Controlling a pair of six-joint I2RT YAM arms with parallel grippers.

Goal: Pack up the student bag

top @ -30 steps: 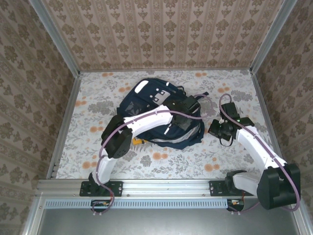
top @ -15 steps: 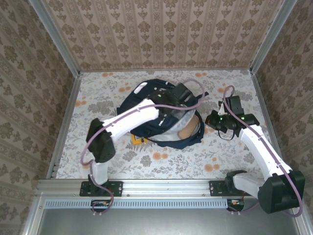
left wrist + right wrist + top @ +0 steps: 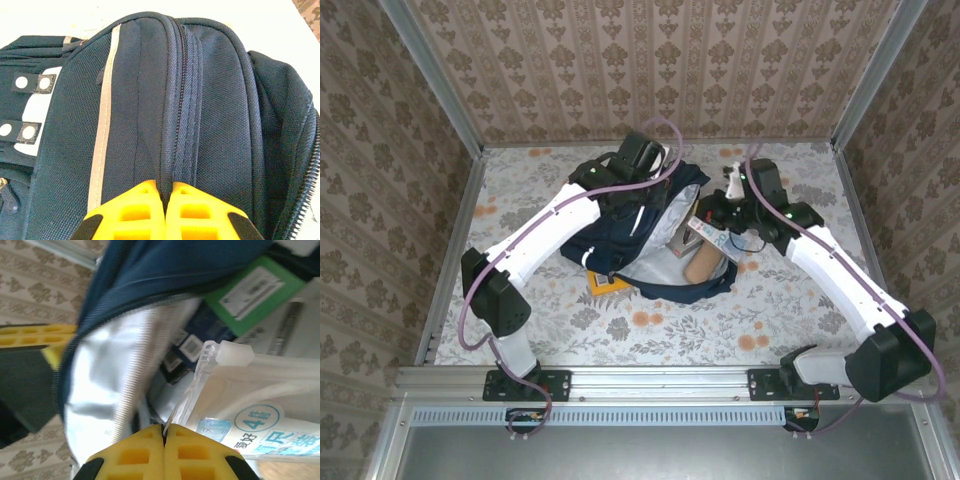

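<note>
Student bag [image 3: 612,245]: lies at the centre of the floral tabletop [image 3: 520,200], navy, largest item present. Its main compartment gapes toward 3 o'clock, pale silvery lining [image 3: 660,225] exposed. Thin white stripe [image 3: 102,125] runs along the front panel. White patches [image 3: 30,107] with round dots sit at the 9 o'clock side of my left wrist view.

Left pincer [image 3: 165,189]: fingers together, clamped on a raised ridge of navy fabric right beside the zipper line. From above, this grip is at the bag's 12 o'clock end, and the flap is lifted there.

Right pincer [image 3: 163,432]: fingers together, pinching the thin edge of a clear pouch [image 3: 260,385]. The pouch carries a printed label with teal characters and a stiff tab at its corner. From above, this pincer sits at the bag's 2 o'clock rim, over the open mouth.

Inside the mouth, right wrist view: a green-edged pack [image 3: 250,287] with a white label at 1 o'clock, and a dark item with barcode stickers [image 3: 185,345] just beside the lining. Exact stacking unclear.

Top view: a tan rounded object [image 3: 705,263] lies in the opening at the bag's 4 o'clock. A yellow flat item [image 3: 603,284] pokes out at the bag's 7 o'clock edge, touching it; cannot tell whether it is under the fabric.
</note>
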